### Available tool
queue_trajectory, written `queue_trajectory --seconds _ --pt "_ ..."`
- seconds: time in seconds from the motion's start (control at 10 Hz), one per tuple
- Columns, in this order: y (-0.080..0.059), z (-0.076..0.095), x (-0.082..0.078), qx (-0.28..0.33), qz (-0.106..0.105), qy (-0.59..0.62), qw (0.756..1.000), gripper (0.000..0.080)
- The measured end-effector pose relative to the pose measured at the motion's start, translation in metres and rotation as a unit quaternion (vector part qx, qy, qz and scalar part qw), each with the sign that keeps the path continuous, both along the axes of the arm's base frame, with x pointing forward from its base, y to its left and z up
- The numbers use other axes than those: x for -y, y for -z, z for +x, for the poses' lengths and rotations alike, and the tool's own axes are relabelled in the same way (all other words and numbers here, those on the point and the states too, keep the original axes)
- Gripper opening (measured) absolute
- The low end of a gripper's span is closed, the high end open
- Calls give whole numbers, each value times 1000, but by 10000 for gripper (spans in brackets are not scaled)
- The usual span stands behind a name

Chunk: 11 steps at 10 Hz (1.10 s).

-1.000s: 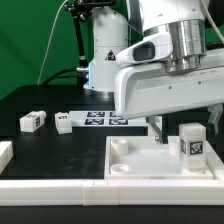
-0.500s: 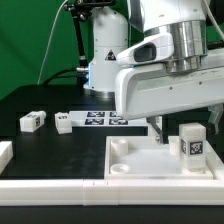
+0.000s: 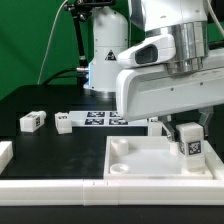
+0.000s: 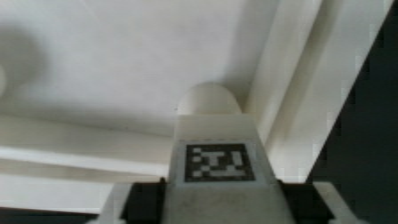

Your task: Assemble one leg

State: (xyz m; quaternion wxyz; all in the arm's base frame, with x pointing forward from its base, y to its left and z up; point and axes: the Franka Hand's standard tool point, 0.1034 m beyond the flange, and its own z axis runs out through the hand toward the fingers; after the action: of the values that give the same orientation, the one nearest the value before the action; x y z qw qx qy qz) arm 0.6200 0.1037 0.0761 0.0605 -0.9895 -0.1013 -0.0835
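Exterior view, stock on hand and progress, as I read it from the console.

- The leg (image 3: 188,143): one, upright on the white panel (image 3: 140,160), near the panel's front corner on the exterior view's right.
- Gripper (image 3: 186,132): one, lowered over that leg with a finger on either side. In the wrist view the tagged face of the leg sits between the two fingers (image 4: 139,200). I cannot tell whether the jaws are pressing on it or only flanking it.
- Spare legs: three, lying on the black table, two of them well apart from the panel: one toward the exterior view's left (image 3: 32,121), one beside the marker board (image 3: 64,122); the third just behind the panel.
- Marker board (image 3: 100,120): one, flat on the table.
- White part at the exterior view's left edge (image 3: 4,152): one, cut off by the frame, so I can't identify it.

Progress: I judge the leg is at its corner, but I cannot tell whether it is seated or fastened. Securing it looks to be what is left.
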Motion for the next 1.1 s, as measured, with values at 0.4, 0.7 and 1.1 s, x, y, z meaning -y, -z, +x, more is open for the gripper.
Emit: queue_trajectory --seconds 0.4,0.7,1.1 --pt "0 0 0 -2 2 11 1000 290" --pt "0 -3 -10 -13 36 188 981 290" --pt "0 -1 -12 -38 70 379 922 291"
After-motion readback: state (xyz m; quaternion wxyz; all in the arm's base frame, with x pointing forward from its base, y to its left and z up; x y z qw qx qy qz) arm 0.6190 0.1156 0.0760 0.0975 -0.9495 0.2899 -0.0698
